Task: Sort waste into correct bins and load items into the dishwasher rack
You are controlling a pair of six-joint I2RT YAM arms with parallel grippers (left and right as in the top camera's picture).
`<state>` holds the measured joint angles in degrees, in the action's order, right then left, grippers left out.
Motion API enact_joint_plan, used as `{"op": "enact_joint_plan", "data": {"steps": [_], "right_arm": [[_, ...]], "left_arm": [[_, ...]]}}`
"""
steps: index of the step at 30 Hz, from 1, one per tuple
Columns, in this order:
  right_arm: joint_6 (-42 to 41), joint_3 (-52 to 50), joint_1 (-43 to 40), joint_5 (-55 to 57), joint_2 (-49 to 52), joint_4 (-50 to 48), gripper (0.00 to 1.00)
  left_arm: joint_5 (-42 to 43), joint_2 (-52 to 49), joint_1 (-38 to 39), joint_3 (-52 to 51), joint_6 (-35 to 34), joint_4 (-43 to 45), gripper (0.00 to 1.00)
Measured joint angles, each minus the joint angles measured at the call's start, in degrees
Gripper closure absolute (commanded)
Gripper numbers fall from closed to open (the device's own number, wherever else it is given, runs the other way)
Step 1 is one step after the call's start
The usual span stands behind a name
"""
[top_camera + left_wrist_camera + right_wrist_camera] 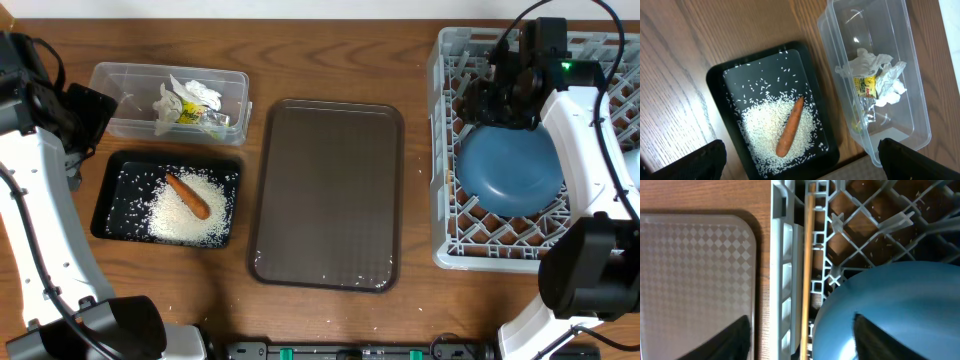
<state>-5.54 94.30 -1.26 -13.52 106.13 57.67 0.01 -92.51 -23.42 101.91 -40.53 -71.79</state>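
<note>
**Right arm at the dishwasher rack: setting down the chopstick.**

The dishwasher rack is the landmark. The dark-blue bowl fills the middle of the rack. The chopstick lies inside the rack along the wall that faces the serving tray. It sits between that wall and the bowl's rim. Only one stick can be made out.

The right gripper hangs over that same wall with its jaws well apart and nothing clamped between them. The step appears to be the release.

To do it well:
- Hold the jaws apart and lift straight up, clear of the pegs and the bowl's rim.
- Make no sideways sweep, which could drag the stick out of its channel or nudge the bowl.

The chopstick lies directly below the right gripper. It runs lengthwise through the gap between the fingers, and neither finger appears to touch it.

The left gripper is spread wide and empty. It hovers well away from the rack, beyond the serving tray, over the black tray and the clear tub.
</note>
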Motion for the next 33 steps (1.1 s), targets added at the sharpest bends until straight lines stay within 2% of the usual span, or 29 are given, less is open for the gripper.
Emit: {"op": "enact_joint_plan", "data": {"steps": [7,11,16,21,22,23,27,33], "right_arm": [[-1.9,0.6,0.0,-0.9,0.0,5.2,0.39],[-2.6,1.3,0.0,-2.6,-2.4,8.7,0.37],[-3.0,1.3,0.0,-1.3,-12.8,15.6,0.36],[-2.8,-1.8,0.6,-0.5,-26.4,16.8,0.37],[-2.8,-4.6,1.1,-0.4,-30.1,15.5,0.34],[-2.8,-6.6,1.3,-0.4,-32.3,14.6,0.01],[-2.5,-17.6,1.9,-0.4,-42.4,9.0,0.01],[-2.5,-26.3,2.1,-0.1,-50.4,10.1,0.01]], "left_arm": [[0.0,0.0,0.0,0.0,0.0,0.0,0.01],[0.0,0.0,0.0,0.0,0.0,0.0,0.01],[0.0,0.0,0.0,0.0,0.0,0.0,0.01],[0.0,0.0,0.0,0.0,0.0,0.0,0.01],[0.0,0.0,0.0,0.0,0.0,0.0,0.01],[0.0,0.0,0.0,0.0,0.0,0.0,0.01],[0.0,0.0,0.0,0.0,0.0,0.0,0.01],[0.0,0.0,0.0,0.0,0.0,0.0,0.01]]}}
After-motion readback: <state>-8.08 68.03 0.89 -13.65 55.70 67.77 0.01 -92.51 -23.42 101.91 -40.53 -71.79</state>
